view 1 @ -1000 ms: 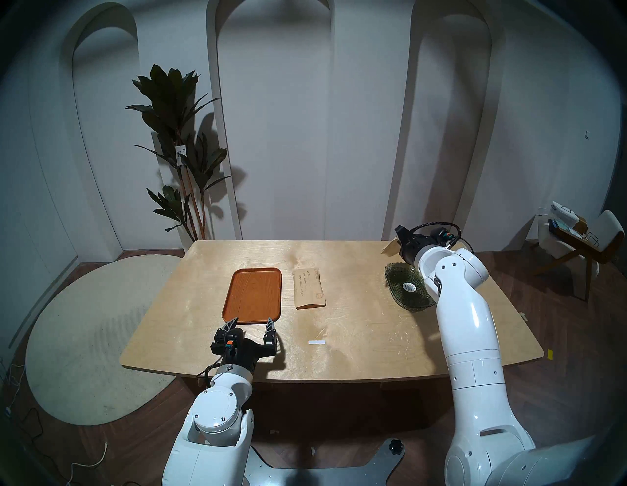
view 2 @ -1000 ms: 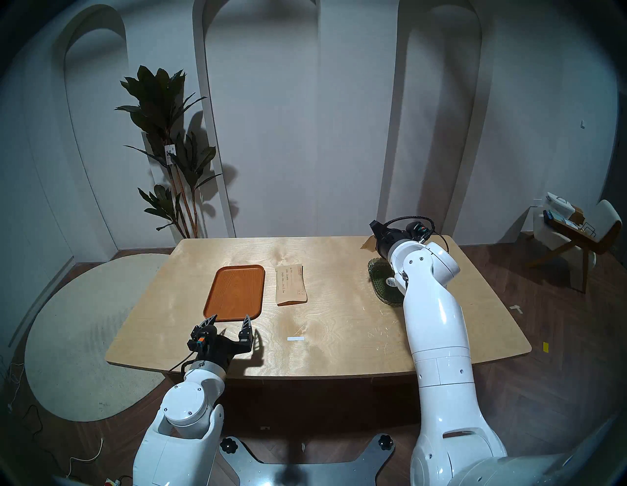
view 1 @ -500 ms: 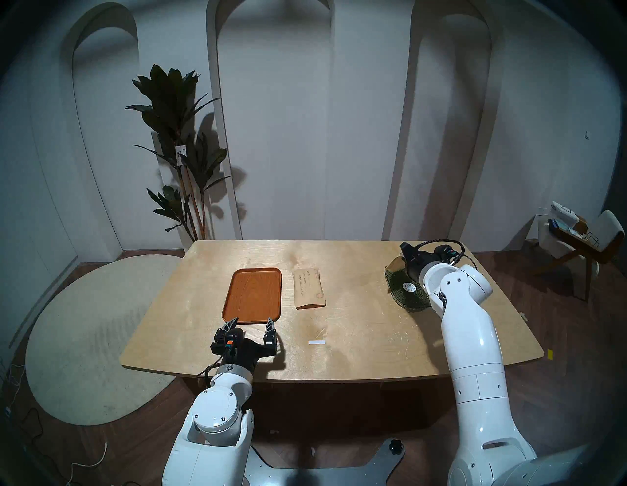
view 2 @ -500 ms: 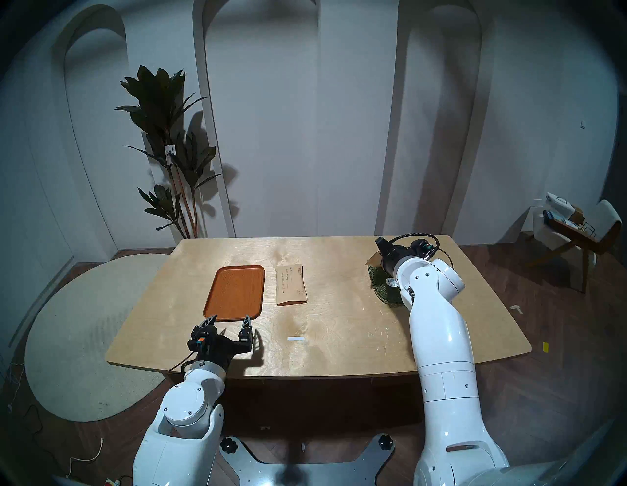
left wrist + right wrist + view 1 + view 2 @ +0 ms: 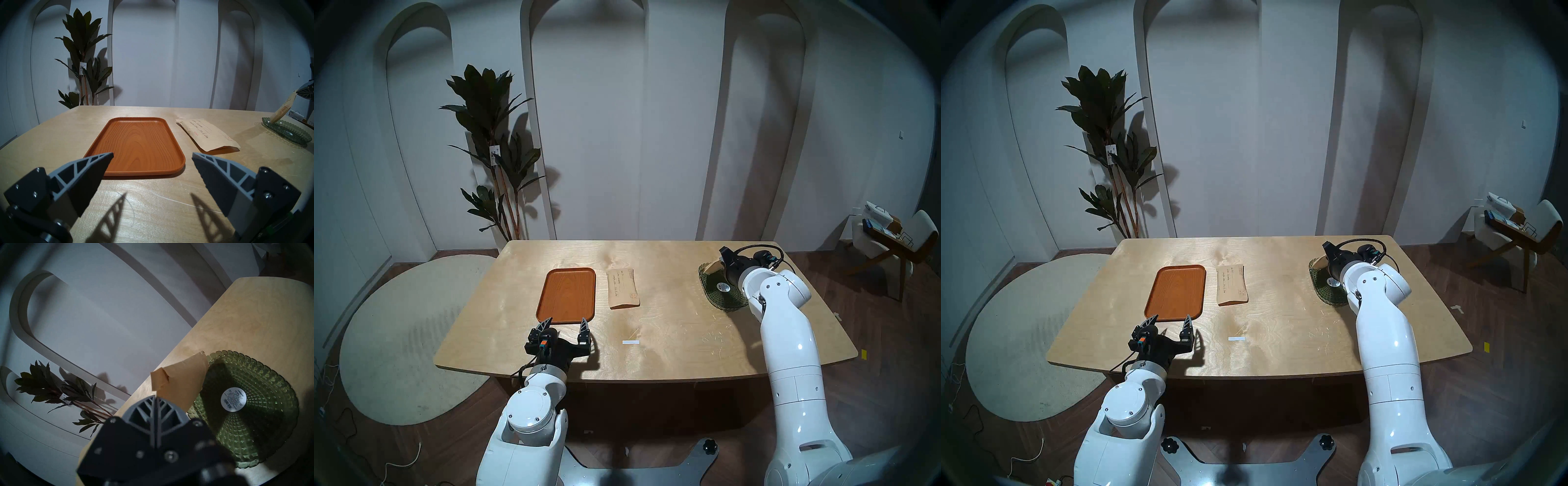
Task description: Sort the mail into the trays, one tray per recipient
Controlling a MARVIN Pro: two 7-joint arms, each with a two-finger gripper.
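A flat orange-brown wooden tray (image 5: pixel 566 294) (image 5: pixel 136 146) lies left of centre with nothing in it. Just right of it, a tan envelope (image 5: pixel 622 288) (image 5: pixel 207 134) with handwritten lines lies flat on the table. My left gripper (image 5: pixel 566 319) (image 5: pixel 152 153) hovers open at the tray's near edge, holding nothing. At the far right, my right gripper (image 5: pixel 156 395) is shut on a second tan envelope (image 5: pixel 180 382) (image 5: pixel 713 267) (image 5: pixel 285 106). This envelope hangs tilted, with its lower end in the far end of the scalloped green glass dish (image 5: pixel 280 378) (image 5: pixel 711 292) (image 5: pixel 292 135).
A small white strip (image 5: pixel 630 342) lies near the table's front edge. A tall plant (image 5: pixel 493 152) stands behind the table's far left corner. A pale rug (image 5: pixel 398 339) covers the floor on the left, and a chair (image 5: pixel 897 237) stands to the right.
My right arm has come down and a little to the right with the envelope, from above the dish's far side to its far end. The left arm has not moved.
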